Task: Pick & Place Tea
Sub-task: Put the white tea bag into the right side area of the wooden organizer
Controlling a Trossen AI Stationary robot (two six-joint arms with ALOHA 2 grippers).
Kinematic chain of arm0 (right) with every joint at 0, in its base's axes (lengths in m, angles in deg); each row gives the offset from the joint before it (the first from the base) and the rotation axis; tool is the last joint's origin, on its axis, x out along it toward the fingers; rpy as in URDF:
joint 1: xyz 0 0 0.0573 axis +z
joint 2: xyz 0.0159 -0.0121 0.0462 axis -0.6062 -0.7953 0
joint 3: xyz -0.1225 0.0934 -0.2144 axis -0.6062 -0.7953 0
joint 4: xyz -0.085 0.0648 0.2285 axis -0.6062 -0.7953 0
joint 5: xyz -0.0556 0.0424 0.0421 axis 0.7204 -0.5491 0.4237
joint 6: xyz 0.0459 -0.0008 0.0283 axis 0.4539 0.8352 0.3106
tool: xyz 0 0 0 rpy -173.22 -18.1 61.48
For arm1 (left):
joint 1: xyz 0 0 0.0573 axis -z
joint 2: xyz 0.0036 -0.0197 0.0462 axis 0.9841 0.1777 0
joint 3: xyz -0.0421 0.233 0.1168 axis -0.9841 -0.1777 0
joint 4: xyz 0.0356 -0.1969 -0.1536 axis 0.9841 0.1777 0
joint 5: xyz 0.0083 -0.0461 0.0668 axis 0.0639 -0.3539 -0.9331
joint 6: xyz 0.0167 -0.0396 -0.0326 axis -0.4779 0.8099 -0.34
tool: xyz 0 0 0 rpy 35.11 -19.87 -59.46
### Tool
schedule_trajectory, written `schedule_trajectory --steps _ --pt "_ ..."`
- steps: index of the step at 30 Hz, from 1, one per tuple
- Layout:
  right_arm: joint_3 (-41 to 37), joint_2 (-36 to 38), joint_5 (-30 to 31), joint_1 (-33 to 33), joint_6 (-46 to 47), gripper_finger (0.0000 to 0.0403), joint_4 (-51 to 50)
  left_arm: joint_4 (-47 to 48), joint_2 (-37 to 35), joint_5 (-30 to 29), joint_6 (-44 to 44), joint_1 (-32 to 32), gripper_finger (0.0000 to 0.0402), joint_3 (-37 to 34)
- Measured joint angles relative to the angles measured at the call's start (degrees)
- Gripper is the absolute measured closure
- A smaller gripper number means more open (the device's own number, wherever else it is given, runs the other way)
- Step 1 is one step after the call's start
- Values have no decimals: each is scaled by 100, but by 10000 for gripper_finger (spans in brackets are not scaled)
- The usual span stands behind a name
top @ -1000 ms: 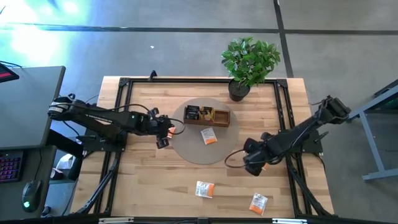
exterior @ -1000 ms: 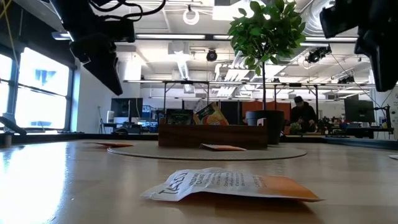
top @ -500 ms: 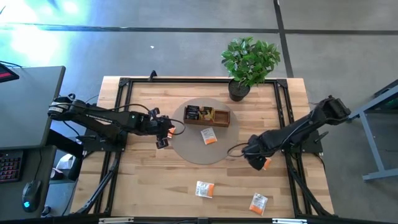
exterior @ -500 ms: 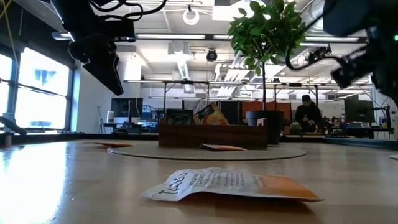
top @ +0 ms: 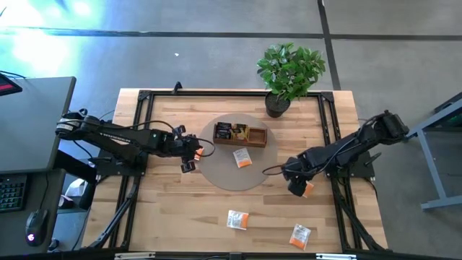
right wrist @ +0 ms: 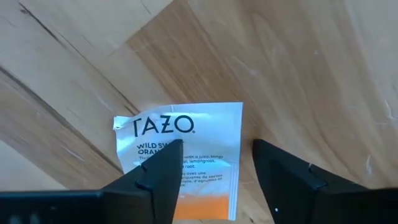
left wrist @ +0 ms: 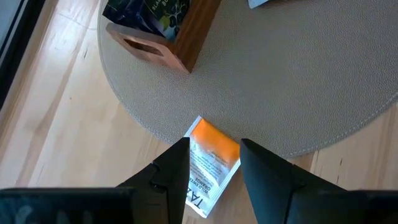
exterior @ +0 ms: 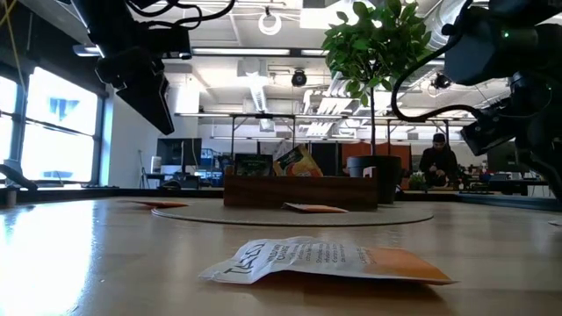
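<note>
Tea sachets lie about a round grey mat (top: 232, 170). My left gripper (left wrist: 214, 144) hangs open above a white-and-orange sachet (left wrist: 210, 168) that rests partly on the mat's left edge, one finger on either side of it and well clear. My right gripper (right wrist: 216, 149) points down, open, over another white-and-orange sachet (right wrist: 186, 158) lying flat on the wood right of the mat (top: 307, 190). A third sachet (top: 242, 158) lies on the mat. Two more (top: 237, 219) (top: 300, 235) lie near the front edge. The wooden tray (top: 258, 136) holds dark and yellow-orange sachets.
A potted plant (top: 289, 72) stands at the far edge behind the tray. Black frame rails (top: 141, 123) run along the table's left and right sides. In the low view the nearest sachet (exterior: 325, 261) lies in front, and a person (exterior: 436, 162) sits far off in the room.
My right gripper has come down toward the table over the sachet right of the mat, tipping to point more steeply downward; that sachet now shows beside its fingers in the high view. My left gripper has kept still.
</note>
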Motion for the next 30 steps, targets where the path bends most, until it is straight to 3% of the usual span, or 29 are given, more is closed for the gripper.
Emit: schedule_trajectory --steps 4,9,14,16,19,24,26,30 --pt "9 -6 25 0 -125 245 -9 0 0 2 2 0 263 0" --pt "149 -22 29 4 -106 319 76 0 0 2 2 0 263 2" --pt "417 -42 233 4 130 389 250 0 0 4 2 0 263 2" --pt "540 -40 485 4 149 397 462 0 0 4 2 0 263 2" --pt "713 -40 1354 5 126 387 996 0 0 4 2 0 263 2" --pt "729 -37 4384 -109 -27 399 2489 0 0 -28 2 0 263 2" --pt "650 -35 5237 -239 -614 399 3320 -2 0 -34 2 0 263 2" --pt "505 -31 5728 -689 -1900 401 4695 0 0 -42 2 0 263 2"
